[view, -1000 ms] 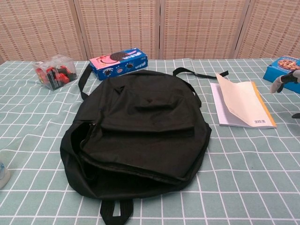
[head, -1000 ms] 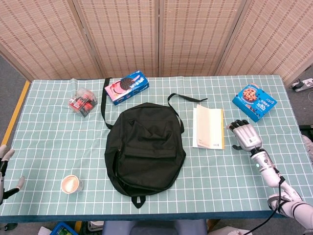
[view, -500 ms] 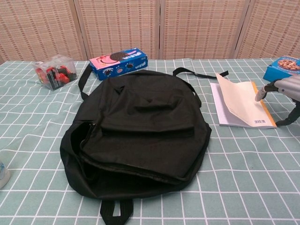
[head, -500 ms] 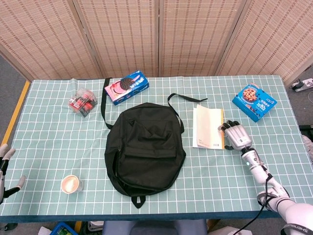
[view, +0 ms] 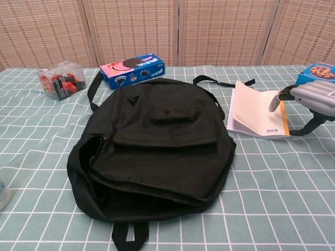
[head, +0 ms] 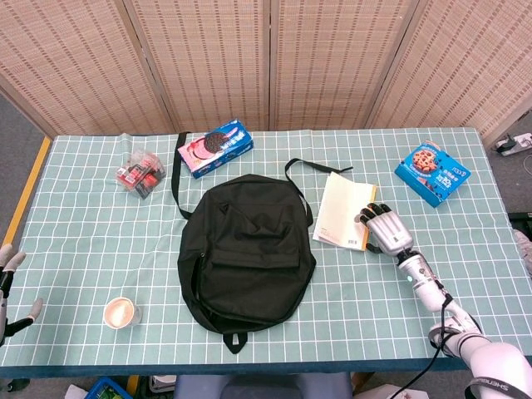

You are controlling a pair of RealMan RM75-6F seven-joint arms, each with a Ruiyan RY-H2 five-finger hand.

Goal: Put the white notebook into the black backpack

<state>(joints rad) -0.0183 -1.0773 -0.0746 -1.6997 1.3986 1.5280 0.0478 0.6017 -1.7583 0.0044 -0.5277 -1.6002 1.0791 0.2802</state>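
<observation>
The black backpack (head: 245, 249) (view: 152, 141) lies flat mid-table with its opening along its left and near side. The white notebook (head: 341, 209) (view: 251, 115) lies just right of it, tilted, with its cover partly lifted. My right hand (head: 386, 231) (view: 309, 99) pushes the notebook's right edge, fingers over the top and thumb low beside it. My left hand (head: 7, 287) hangs off the table's far left edge, holding nothing, fingers apart.
An Oreo box (head: 215, 147) (view: 132, 69) sits behind the backpack. A blue cookie box (head: 431, 172) is at the back right. A clear snack bag (head: 140, 172) lies at the back left, and a cup (head: 121, 313) stands near the front left.
My right hand moved left from beside the notebook onto its right edge and pushed it. The notebook slid and turned toward the backpack. The left hand stayed put.
</observation>
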